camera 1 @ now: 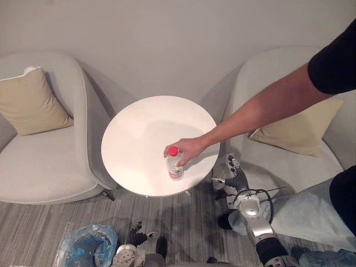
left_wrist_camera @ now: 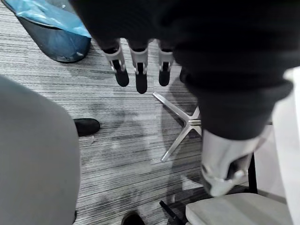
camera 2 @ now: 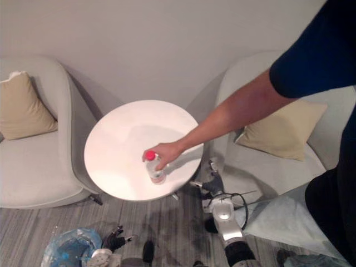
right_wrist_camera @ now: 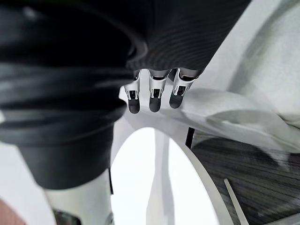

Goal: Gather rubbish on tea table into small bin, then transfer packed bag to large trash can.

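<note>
I hang left hand (left_wrist_camera: 140, 70) and right hand (camera 1: 234, 179) low, fingers loose and empty — apparently leaving room for a person's hand (camera 1: 187, 149) staging the bottle (camera 1: 175, 168).

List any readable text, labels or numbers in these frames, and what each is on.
None readable.
Any label on the bottle, which stands on the table, is too small to read.
No print shows on the blue bin bag.
</note>
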### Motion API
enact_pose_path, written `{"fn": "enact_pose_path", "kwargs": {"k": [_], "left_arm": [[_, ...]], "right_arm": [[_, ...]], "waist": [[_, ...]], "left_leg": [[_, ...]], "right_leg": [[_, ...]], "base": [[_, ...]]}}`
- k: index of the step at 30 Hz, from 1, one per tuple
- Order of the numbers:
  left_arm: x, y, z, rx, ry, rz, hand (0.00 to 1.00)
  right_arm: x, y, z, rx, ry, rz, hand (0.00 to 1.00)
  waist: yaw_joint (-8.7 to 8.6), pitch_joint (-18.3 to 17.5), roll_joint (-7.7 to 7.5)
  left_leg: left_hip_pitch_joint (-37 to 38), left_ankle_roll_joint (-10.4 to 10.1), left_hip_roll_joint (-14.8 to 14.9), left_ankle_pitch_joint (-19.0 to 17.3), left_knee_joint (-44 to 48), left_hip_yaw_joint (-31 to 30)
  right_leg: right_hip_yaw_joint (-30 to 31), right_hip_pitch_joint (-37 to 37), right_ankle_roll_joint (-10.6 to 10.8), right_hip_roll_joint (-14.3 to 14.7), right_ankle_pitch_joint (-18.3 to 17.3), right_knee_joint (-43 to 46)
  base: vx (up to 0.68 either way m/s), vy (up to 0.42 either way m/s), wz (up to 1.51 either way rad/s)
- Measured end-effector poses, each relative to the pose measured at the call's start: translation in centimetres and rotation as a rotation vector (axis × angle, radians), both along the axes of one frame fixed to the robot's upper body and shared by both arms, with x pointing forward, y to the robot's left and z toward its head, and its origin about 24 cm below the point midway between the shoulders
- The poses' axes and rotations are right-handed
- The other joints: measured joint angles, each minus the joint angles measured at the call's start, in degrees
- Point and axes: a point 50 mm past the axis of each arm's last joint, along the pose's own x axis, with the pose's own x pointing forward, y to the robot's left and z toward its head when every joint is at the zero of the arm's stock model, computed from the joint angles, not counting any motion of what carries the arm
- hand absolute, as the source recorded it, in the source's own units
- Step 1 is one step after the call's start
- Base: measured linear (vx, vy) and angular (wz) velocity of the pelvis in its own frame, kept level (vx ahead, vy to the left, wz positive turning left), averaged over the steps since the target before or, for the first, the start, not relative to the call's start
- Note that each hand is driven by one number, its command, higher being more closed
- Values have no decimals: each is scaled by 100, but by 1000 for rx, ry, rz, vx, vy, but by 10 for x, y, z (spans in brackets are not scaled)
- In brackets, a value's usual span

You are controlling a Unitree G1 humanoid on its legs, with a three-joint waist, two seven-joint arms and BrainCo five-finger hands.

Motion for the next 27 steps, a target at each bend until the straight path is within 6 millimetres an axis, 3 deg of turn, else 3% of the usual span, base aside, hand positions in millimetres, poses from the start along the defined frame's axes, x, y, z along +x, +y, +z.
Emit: {"fn": "enact_pose_path", "kwargs": {"k": [13, 16, 23, 27], "left_arm": [[2, -2, 1, 4, -11, -20, 0], [3, -2, 2, 5, -14, -24, 0], [6, -3, 3, 9, -28, -44, 0], [11, -4, 6, 5, -60, -45, 0]], "right_arm": [[1, 0, 1, -13, -2, 9, 0], [9, 3, 5, -27, -12, 38, 0], [25, 20, 20, -82, -61, 163, 0], [30, 32, 23, -98, -65, 229, 0]], "waist": [[0, 42, 38], [-1, 48, 30], [36, 121, 13], [157, 219, 26]], "left_leg": [[-98, -13, -33, 65, 1, -129], [-91, -11, -46, 64, 3, -147], [-90, -11, -46, 64, 2, -239], [-122, -11, -65, 74, -1, -329]], "right_leg": [[-48, -28, 77, -4, -34, -58], [-52, 56, 78, -5, -31, -109], [-108, 94, 76, 0, -30, -93], [-174, 98, 74, -8, -32, -83]], "base": [[-25, -5, 5], [68, -19, 5], [-14, -16, 7], [-73, -6, 9]]}}
